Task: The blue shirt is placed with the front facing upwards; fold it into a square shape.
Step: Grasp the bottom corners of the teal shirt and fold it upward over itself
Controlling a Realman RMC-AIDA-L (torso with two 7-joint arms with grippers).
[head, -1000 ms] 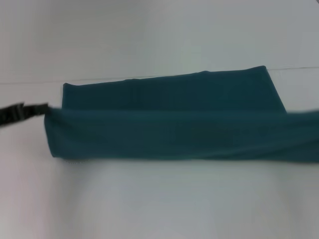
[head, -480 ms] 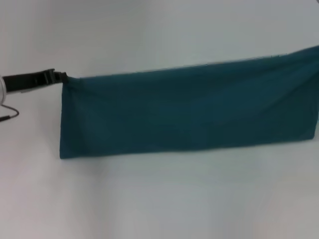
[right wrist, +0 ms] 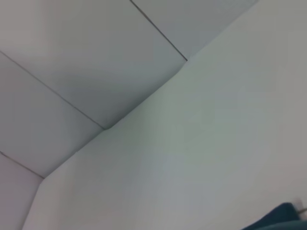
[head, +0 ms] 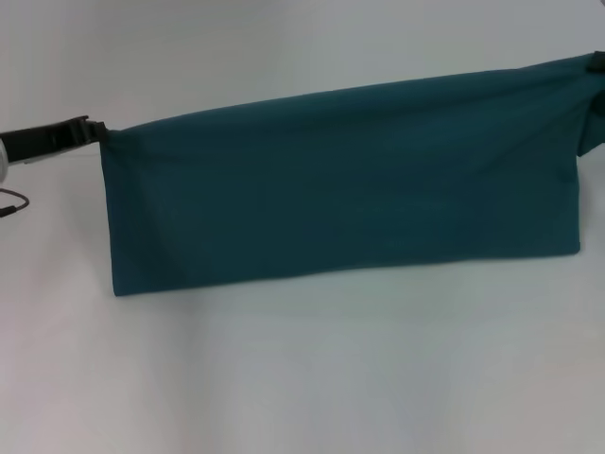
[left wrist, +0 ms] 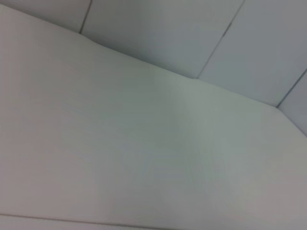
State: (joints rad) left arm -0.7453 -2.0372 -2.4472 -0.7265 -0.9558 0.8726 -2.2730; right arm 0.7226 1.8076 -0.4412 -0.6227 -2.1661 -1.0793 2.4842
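One dark teal-blue cotton shirt hangs stretched between two claws.
The black left gripper, at the left edge of the head view, is pinched onto one upper corner. The right gripper, top right, pinches the other. Below lies one plain white table.

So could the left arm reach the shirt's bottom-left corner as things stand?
Probably not without letting go: the left gripper is shut on the top-left corner of the shirt, holding it up with the right gripper. The way down that edge looks free.
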